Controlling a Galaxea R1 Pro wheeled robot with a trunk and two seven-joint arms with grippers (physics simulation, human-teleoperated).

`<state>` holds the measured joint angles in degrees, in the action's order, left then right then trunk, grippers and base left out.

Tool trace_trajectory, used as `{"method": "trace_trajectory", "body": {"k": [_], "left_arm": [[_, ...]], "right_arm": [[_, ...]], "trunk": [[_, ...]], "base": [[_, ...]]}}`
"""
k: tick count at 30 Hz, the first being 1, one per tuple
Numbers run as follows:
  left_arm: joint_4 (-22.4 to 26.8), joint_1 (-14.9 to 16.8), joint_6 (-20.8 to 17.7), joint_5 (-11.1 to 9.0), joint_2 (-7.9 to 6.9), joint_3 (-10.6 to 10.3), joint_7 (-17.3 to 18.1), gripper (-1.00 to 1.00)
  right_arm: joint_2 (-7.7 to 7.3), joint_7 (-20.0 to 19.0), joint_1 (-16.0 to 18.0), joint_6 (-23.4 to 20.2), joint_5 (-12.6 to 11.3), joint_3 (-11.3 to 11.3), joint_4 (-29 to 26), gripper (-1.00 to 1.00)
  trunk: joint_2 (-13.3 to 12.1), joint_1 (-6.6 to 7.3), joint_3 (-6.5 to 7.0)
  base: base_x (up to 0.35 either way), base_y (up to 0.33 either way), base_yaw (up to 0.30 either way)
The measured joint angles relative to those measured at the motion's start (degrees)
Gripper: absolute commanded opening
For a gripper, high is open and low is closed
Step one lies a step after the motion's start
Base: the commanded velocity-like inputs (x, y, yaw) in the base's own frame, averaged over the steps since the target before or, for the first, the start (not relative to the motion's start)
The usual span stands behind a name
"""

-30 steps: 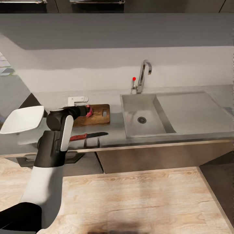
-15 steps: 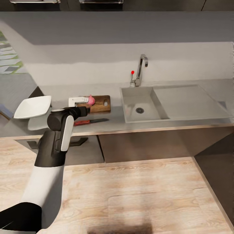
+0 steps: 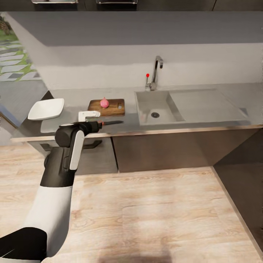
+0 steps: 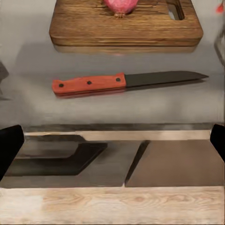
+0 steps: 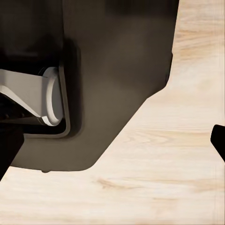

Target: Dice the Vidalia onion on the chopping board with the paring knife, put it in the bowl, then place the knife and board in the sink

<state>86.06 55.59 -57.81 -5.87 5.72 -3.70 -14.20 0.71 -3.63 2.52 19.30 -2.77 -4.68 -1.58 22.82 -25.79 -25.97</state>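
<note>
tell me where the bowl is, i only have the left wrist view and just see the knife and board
Observer: The white shallow square bowl sits on the grey glossy countertop, to the left of the dark brown wooden chopping board.
Operator: which side is the sink
Observer: The rectangular grey steel sink is set into the countertop on the board's right.
Operator: is the onion cut yet
Observer: No, the pink-red round onion stands whole on the board.
</note>
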Motion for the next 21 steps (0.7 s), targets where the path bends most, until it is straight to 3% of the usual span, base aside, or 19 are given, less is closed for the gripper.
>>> {"method": "trace_trajectory", "body": {"k": [9,14,15,19,21], "left_arm": [[-5.5,0.0,0.2,0.0,0.00,0.0,0.0,1.00],[-15.9,0.0,0.7,0.1,0.00,0.0,0.3,1.00],[-21.5,-0.1,2.9,0.0,-0.01,-0.1,0.4,1.00],[-34.0,0.0,14.4,0.1,0.05,-1.1,0.6,1.00],[-45.2,0.0,24.8,0.0,0.09,-3.8,0.7,1.00]], "right_arm": [[-0.08,0.1,0.0,0.0,0.0,0.0,-0.1,1.00],[-0.16,0.1,0.0,0.0,0.0,0.0,-0.1,1.00],[-0.29,0.1,0.0,0.0,0.0,0.1,-0.1,1.00],[-0.51,0.1,0.0,-0.1,0.0,0.1,-0.5,1.00],[-0.59,0.1,0.0,0.0,0.0,0.2,-0.8,1.00]], "trunk": [[0.0,0.00,0.00],[0.0,0.00,0.00],[0.0,0.00,-0.01],[0.0,0.01,-0.01],[0.0,0.02,-0.02]], "base": [[-0.336,0.000,0.000],[-0.325,0.000,0.000],[-0.261,0.000,0.000],[-0.122,0.000,0.000],[-0.031,0.000,0.000]]}}
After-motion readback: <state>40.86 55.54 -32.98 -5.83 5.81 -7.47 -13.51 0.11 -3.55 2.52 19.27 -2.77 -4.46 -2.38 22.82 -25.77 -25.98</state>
